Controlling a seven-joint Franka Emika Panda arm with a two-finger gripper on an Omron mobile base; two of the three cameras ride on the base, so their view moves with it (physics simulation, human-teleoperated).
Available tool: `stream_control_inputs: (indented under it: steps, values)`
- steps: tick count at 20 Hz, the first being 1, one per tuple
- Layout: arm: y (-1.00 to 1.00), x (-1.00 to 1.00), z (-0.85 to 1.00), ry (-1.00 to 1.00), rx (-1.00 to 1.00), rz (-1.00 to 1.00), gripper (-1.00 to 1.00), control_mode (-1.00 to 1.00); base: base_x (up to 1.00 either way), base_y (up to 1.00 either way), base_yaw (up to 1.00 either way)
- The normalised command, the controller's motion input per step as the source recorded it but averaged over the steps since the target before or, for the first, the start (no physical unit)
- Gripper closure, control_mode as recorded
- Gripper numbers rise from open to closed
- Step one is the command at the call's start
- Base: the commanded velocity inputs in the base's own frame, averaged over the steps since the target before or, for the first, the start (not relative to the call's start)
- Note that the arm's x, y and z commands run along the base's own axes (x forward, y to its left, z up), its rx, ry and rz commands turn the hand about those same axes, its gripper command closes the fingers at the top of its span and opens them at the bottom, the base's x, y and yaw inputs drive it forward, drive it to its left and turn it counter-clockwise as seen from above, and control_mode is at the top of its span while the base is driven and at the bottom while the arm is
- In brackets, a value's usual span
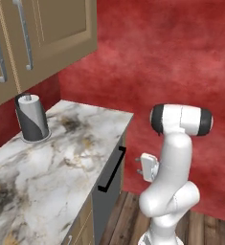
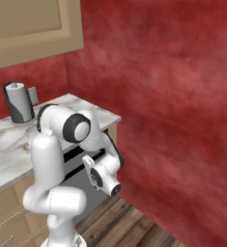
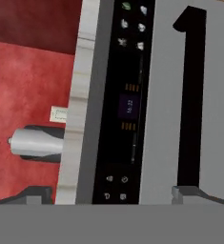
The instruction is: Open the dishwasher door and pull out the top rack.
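Pincer [image 3: 113, 193]: spread wide, grasping nothing, facing the door.
Flat dark grey dishwasher door [image 3: 163, 105]: closed, under the marbled counter [image 1: 47, 162] edge.
Long black bar handle [image 3: 189, 95]: untouched.

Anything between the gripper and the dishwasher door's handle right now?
Nothing. In the hand view the open gripper faces the closed dishwasher door, with its black bar handle and control strip unobstructed. The left base view also shows bare air beside the handle.
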Motion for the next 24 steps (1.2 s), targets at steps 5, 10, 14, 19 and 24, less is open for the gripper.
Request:
stream_control_inputs:
  steps: [5,10,14,19,24]
  values:
    - [0.15,0.34,-0.18,0.00,0.00,0.02,-1.00,-1.00,0.00,0.00,0.00]
    - [0.14,0.39,-0.15,0.00,0.00,0.01,-1.00,-1.00,0.00,0.00,0.00]
    - [0.06,0.38,-0.19,0.00,0.00,0.00,-1.00,-1.00,0.00,0.00,0.00]
    - [0.13,0.38,-0.22,0.00,0.00,0.00,-1.00,-1.00,0.00,0.00,0.00]
    - [0.21,0.22,-0.23,0.00,0.00,0.00,-1.00,-1.00,0.00,0.00,0.00]
